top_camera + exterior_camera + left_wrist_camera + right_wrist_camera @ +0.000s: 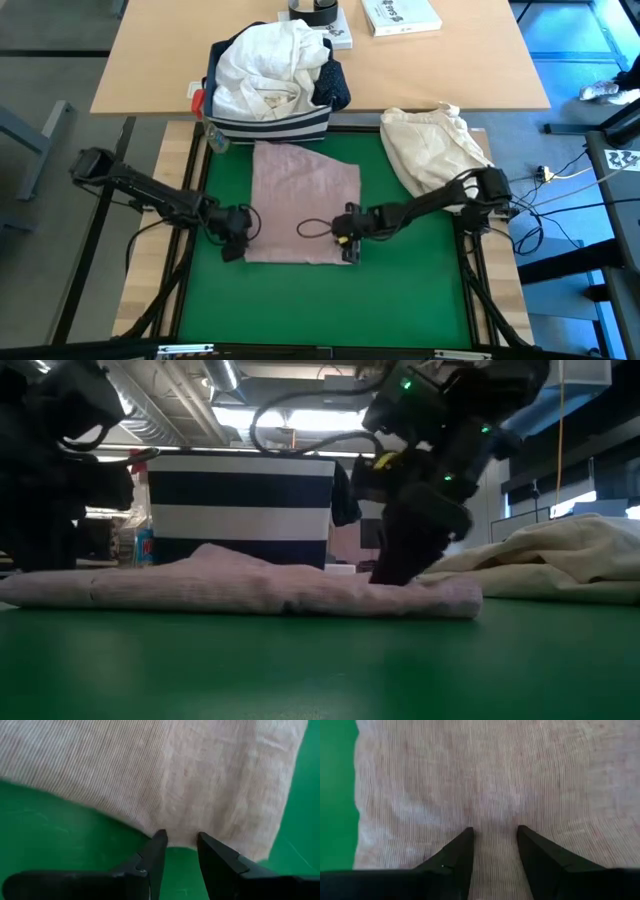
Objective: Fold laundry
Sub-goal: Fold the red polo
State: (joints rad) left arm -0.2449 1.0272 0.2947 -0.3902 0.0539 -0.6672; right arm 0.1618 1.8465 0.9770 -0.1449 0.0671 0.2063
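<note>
Green mat point(400, 290) with the pale pink top point(305, 200) lying flat at its middle, already doubled into a rough rectangle. Behind it, on the wooden table's edge, stands the striped bin point(270, 125), heaped with white and navy garments point(265, 65). A cream bundle point(430, 145) sits off to the right. The top looks light, limp and finely ribbed, so it should drape and slide easily; its near edge and corners seem the best hold. The left gripper point(181, 845) rests at the top's near-left edge, fingers a little apart with the hem between the tips. The right gripper point(495, 837) rests on the near-right part, fingers likewise apart and pressing cloth; whether either truly pinches cannot be told. Only the low view shows the top's soft raised fold; only the wrist views show the ribbing.
</note>
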